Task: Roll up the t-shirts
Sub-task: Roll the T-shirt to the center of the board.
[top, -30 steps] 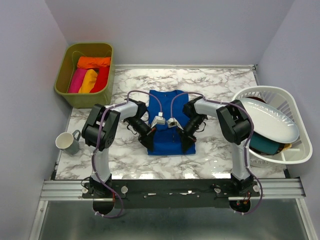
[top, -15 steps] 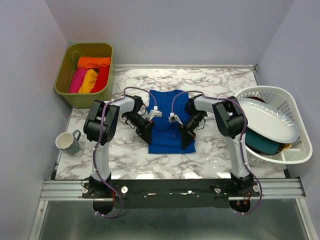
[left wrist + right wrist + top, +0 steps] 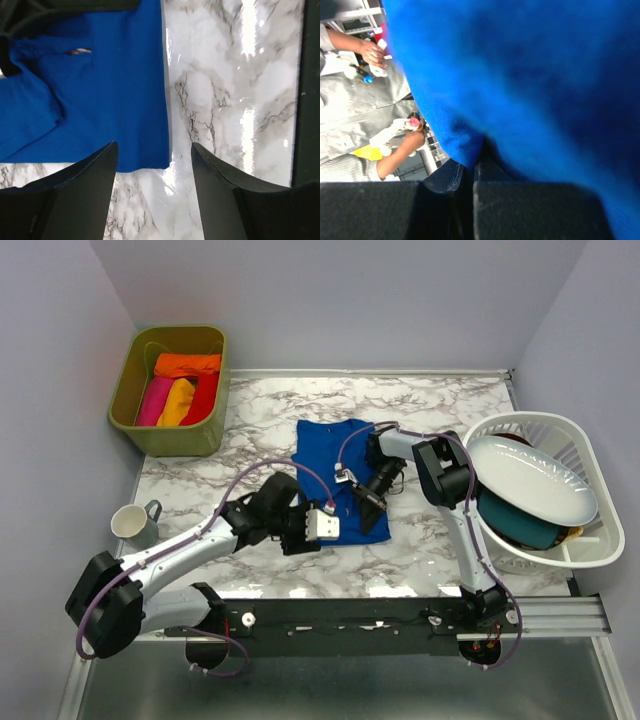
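**Blue shirt lying mid-desk, one edge being pinched**

The marble desk (image 3: 440,405) is carrying everything. The left arm (image 3: 190,555) is stretching low across it from the near left corner, and the right arm (image 3: 440,470) is bending in from the right.

A white basket (image 3: 545,420) is sitting at the desk's right edge, holding a white plate (image 3: 535,480) and a teal dish (image 3: 520,525). An olive bin (image 3: 130,380) is standing at the far left corner.

The blue t-shirt (image 3: 325,455) is lying flat in the middle of the desk in a broad, rough rectangle. The left jaws are hanging wide and gripping nothing, their fingers (image 3: 75,195) straddling the shirt's (image 3: 115,90) corner and the bare marble beside it. The right jaws are closing tight on a fold of the blue fabric (image 3: 545,75) at the shirt's right edge.

Inside the bin, the orange (image 3: 187,364), pink (image 3: 153,402), yellow (image 3: 178,402) and red (image 3: 203,398) t-shirts are lying bundled side by side.

A mug (image 3: 132,525) is standing by the desk's left edge, well apart from the blue shirt.
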Controlling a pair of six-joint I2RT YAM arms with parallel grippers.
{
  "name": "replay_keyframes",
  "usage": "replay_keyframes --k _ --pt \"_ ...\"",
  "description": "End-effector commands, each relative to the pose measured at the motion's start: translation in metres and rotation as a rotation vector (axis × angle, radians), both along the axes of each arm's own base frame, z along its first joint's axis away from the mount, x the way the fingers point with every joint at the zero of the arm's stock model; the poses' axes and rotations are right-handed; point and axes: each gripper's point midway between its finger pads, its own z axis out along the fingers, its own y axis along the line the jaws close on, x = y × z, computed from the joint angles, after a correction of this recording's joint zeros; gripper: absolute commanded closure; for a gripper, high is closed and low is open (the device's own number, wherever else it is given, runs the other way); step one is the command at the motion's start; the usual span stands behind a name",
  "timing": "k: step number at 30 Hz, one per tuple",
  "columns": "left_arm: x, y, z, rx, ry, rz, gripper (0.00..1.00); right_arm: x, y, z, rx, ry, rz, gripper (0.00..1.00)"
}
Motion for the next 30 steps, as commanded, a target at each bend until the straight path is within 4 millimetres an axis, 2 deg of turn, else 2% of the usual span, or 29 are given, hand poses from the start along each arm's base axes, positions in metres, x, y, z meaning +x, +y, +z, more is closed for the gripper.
replay_keyframes --k 1,9,14,17,21,26,29,30 --pt "0.023 -0.008 -0.016 -0.001 -0.282 0.098 0.29 -0.010 -0.021 -0.023 -0.144 0.079 0.049 0.89" --pt "0.014 -0.012 -0.037 0.002 -0.433 0.046 0.27 -0.010 -0.021 -0.027 -0.167 0.099 0.040 0.89" --pt "0.005 -0.007 -0.063 0.071 -0.443 -0.010 0.26 -0.010 -0.021 -0.029 -0.179 0.108 0.034 0.88" --pt "-0.004 -0.003 -0.074 0.104 -0.452 -0.070 0.30 -0.010 -0.021 -0.029 -0.183 0.110 0.033 0.88" --pt "-0.018 0.011 -0.095 0.184 -0.409 -0.143 0.51 -0.010 -0.021 -0.030 -0.185 0.113 0.033 0.87" --pt "-0.027 0.019 -0.106 0.227 -0.362 -0.181 0.66 -0.010 -0.022 -0.031 -0.199 0.117 0.032 0.86" --pt "-0.030 0.018 -0.110 0.243 -0.335 -0.192 0.84 -0.010 -0.021 -0.032 -0.202 0.117 0.033 0.83" --pt "-0.029 0.018 -0.110 0.241 -0.326 -0.181 0.97 -0.010 -0.022 -0.032 -0.204 0.118 0.032 0.82"
